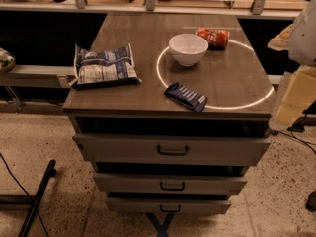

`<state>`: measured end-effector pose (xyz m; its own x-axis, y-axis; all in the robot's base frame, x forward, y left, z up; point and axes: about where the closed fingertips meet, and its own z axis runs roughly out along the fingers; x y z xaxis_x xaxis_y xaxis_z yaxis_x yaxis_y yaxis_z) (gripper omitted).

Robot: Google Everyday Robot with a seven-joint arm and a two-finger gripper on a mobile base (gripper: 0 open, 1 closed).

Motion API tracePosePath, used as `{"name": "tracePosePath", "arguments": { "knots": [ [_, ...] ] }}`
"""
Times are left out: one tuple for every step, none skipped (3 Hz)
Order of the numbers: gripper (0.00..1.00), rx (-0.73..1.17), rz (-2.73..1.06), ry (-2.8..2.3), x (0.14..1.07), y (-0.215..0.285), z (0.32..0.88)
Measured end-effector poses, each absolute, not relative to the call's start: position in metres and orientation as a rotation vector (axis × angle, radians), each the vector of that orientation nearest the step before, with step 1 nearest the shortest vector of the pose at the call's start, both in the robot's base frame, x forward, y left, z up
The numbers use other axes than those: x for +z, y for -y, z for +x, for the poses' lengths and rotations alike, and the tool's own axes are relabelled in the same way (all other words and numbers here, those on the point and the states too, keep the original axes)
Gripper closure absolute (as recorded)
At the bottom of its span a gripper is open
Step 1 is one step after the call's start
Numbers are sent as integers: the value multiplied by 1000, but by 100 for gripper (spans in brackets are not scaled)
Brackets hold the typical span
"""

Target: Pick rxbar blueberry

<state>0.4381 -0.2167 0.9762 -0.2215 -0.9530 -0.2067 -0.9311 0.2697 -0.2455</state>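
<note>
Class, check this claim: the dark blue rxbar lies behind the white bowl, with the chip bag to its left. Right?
Wrong in one point. The camera view shows the rxbar blueberry in front of the white bowl, near the cabinet top's front edge; the chip bag is indeed left. The gripper is at the right edge, apart from the bar.

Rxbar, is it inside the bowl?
No, the rxbar lies on the cabinet in front of the bowl; pincer at the right edge.

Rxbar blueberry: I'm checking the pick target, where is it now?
In the camera view the rxbar blueberry lies flat near the front edge of the tabletop, slightly right of centre, in front of the white bowl; the gripper is at the right edge.
</note>
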Motion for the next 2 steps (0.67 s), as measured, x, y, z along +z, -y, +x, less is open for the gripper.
{"name": "tracePosePath", "arguments": {
  "knots": [
    [0,-99,-1725,-2232,976,217,438],
    [0,-130,-1663,-2213,987,197,459]
  ]
}}
